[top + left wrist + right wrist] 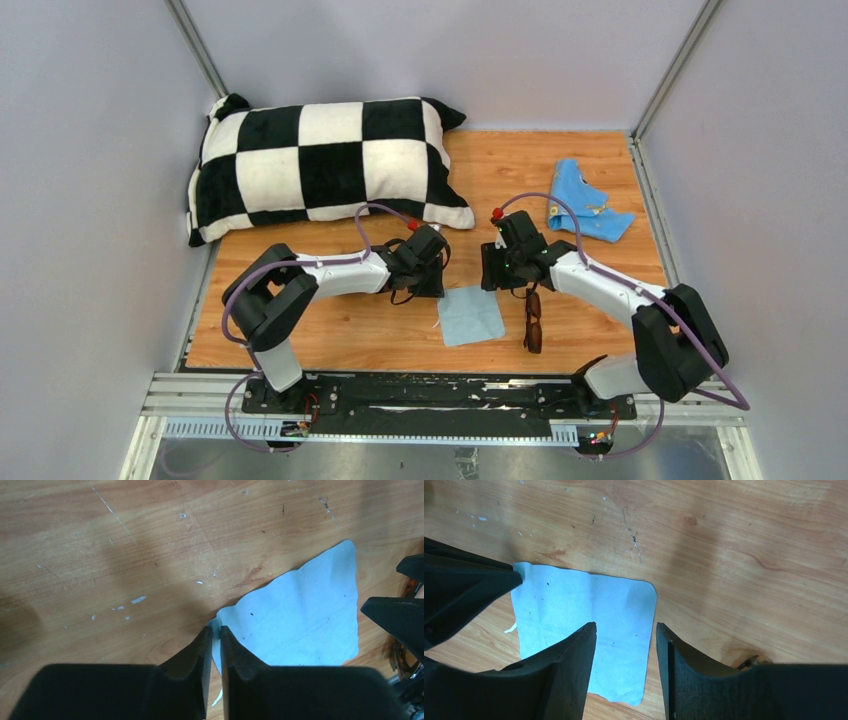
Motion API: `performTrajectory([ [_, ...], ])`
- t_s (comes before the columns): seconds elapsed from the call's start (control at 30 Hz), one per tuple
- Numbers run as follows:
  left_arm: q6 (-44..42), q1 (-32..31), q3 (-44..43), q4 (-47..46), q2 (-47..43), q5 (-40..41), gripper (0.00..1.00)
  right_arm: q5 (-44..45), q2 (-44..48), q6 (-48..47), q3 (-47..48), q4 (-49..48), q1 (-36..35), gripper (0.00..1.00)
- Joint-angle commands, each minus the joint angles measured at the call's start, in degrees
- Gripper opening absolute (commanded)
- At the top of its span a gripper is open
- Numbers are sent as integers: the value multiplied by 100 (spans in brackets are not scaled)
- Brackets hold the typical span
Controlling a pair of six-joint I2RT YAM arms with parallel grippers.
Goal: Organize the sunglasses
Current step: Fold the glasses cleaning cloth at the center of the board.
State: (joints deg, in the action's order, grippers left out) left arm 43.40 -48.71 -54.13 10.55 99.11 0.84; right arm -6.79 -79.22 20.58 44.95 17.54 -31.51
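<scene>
Grey-blue cleaning cloth [470, 315] lies flat on the bench [350, 340], with the sunglasses [533, 322] just beside its right edge, below the right arm. The left gripper [215, 630] stands narrow astride a left corner of the cloth. Whether the fabric is pinched cannot be told, so confirm the catch before lifting. The right gripper [626, 625] hangs open above the cloth's right part and holds nothing; keep it off the sunglasses.

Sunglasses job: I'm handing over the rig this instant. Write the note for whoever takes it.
The left gripper has its jaws pinched on a corner of the pale grey-blue cloth.
The right gripper hangs over the cloth's opposite edge, jaws open, empty.
The small dark brown sunglasses lie on the wooden table just right of the cloth, not held.
Done: nothing that shows.
Left: pick up and organize the sunglasses.
</scene>
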Motion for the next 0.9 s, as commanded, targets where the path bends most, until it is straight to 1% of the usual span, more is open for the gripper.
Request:
performTrajectory([
  [0.0,-141,-7,64,166,102,216,10,-220,-312,-341,232,150,117,54],
  [0.03,-164,-7,68,176,81,241,4,-218,-392,-375,264,153,136,53],
  [0.07,-213,-7,62,195,47,260,0,-204,-455,-417,295,153,155,52],
  [0.1,-269,-7,46,214,34,271,0,-204,-521,-449,334,155,165,49],
  [0.17,-399,-7,-10,276,-4,305,0,-222,-645,-483,392,153,195,40],
  [0.23,-504,8,-42,315,-34,324,0,-234,-781,-510,453,145,198,36],
  [0.37,-715,81,-141,327,5,147,0,-369,-1051,-548,576,106,193,33],
  [0.5,-916,196,-300,372,113,-47,0,-288,-1211,-584,624,83,208,33],
  [0.63,-1144,291,-344,258,123,-290,0,-138,-1276,-567,625,83,215,29],
  [0.7,-1314,346,-432,248,194,-498,0,-132,-1264,-562,644,77,209,28],
  [0.87,-1589,396,-739,426,443,-669,0,-309,-1373,-580,779,65,204,28],
])
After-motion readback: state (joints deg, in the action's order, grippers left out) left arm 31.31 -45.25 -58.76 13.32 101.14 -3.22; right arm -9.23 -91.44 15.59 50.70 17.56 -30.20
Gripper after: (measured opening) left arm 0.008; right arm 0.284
